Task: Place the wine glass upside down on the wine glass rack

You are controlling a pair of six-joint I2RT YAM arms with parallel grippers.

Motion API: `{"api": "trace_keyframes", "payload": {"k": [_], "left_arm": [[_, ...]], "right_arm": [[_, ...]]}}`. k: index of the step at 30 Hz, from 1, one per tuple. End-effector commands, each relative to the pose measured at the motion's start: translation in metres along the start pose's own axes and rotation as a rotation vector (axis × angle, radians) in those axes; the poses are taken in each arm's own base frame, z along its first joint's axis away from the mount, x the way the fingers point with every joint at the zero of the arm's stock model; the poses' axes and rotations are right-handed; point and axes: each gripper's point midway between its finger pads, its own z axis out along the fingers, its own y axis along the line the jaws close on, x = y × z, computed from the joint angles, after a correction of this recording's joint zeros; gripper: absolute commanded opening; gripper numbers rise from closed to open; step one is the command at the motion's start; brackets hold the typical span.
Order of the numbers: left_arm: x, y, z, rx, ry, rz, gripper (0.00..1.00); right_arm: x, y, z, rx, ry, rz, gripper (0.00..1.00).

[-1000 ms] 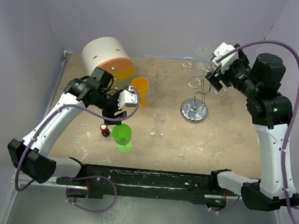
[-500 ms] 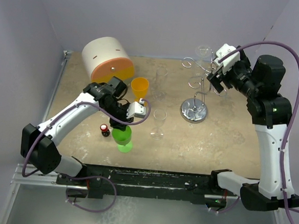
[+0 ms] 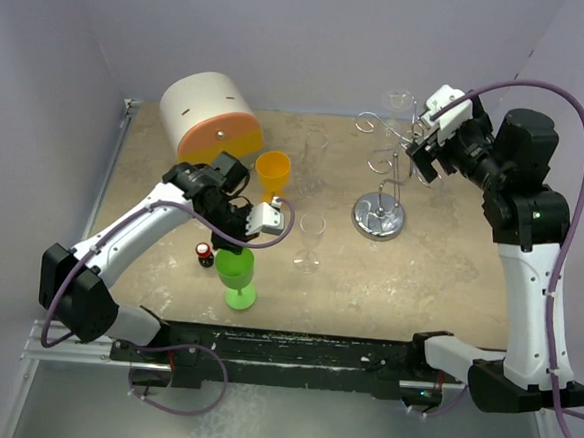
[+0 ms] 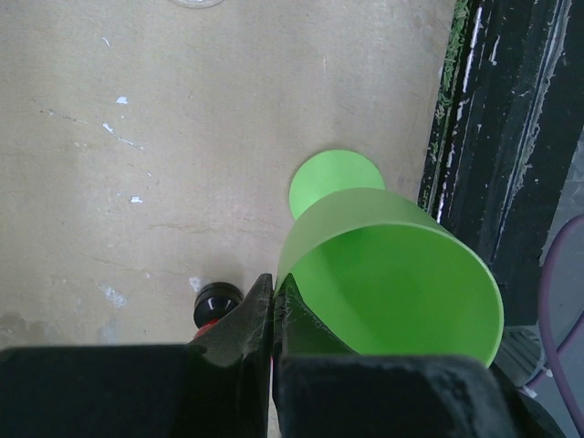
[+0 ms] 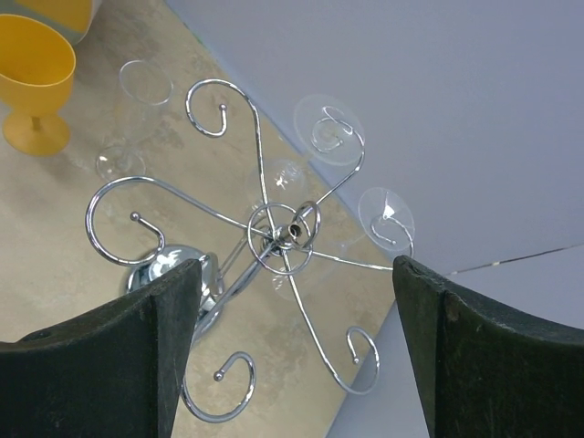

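Two clear wine glasses (image 5: 386, 217) hang bowl-down from the wine glass rack (image 3: 378, 217), their flat round feet caught in curled loops on its far side. The rack is thin silver wire: a mirror-bright round base, a slim upright pole, and arms that sweep out from a small ring at the top and end in ball-tipped curls. The right end effector (image 5: 294, 271) hovers just to the right of that ring, released, its dark fingers spread wide and touching nothing. Well to the left of the rack and nearer the arms' bases, the left end effector (image 4: 272, 294) is clenched on the thin rim of a green wine glass (image 4: 392, 292), translucent matte plastic with a flared bowl and a disc foot; whether the foot rests flat cannot be told. Just left of the rack's base a clear glass (image 3: 311, 238) stands upright, another (image 3: 315, 150) stands behind it, and a glossy orange goblet (image 3: 272, 174) stands further left. A small dark bottle (image 3: 203, 255) sits just beyond the green glass from the rack. The surface (image 3: 438, 279) is mottled beige, stone-like.
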Motion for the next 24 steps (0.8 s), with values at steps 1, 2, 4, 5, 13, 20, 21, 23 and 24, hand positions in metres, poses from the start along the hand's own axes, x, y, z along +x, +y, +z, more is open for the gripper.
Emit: {"api": "trace_keyframes", "payload": {"k": [1,2,4,5,13,20,21,23,24], "left_arm": [[-0.020,-0.009,-0.035,-0.051,-0.062,0.076,0.00],[-0.022,-0.012,-0.042,-0.054,-0.070,0.079,0.00],[-0.030,-0.017,-0.057,-0.075,-0.097,0.094,0.00],[-0.035,-0.019,-0.066,-0.090,-0.114,0.104,0.00],[-0.082,-0.040,-0.146,-0.215,-0.283,0.168,0.00],[-0.130,-0.057,-0.211,-0.315,-0.507,0.196,0.00],[-0.136,-0.058,-0.219,-0.327,-0.531,0.196,0.00],[-0.146,-0.056,-0.230,-0.355,-0.567,0.197,0.00],[-0.151,-0.054,-0.237,-0.374,-0.585,0.203,0.00]], "right_arm": [[-0.017,-0.013,-0.013,0.057,-0.062,0.026,0.88],[-0.018,-0.013,-0.014,0.055,-0.065,0.034,0.89],[-0.019,-0.011,-0.016,0.048,-0.075,0.060,0.91],[-0.019,-0.011,-0.017,0.046,-0.080,0.084,0.91],[-0.030,0.001,-0.028,-0.027,-0.156,0.188,0.94],[-0.043,0.019,-0.044,-0.111,-0.230,0.263,0.93],[-0.043,0.022,-0.044,-0.128,-0.240,0.275,0.92],[-0.045,0.028,-0.043,-0.171,-0.259,0.297,0.91],[-0.045,0.031,-0.042,-0.190,-0.263,0.306,0.91]]}}
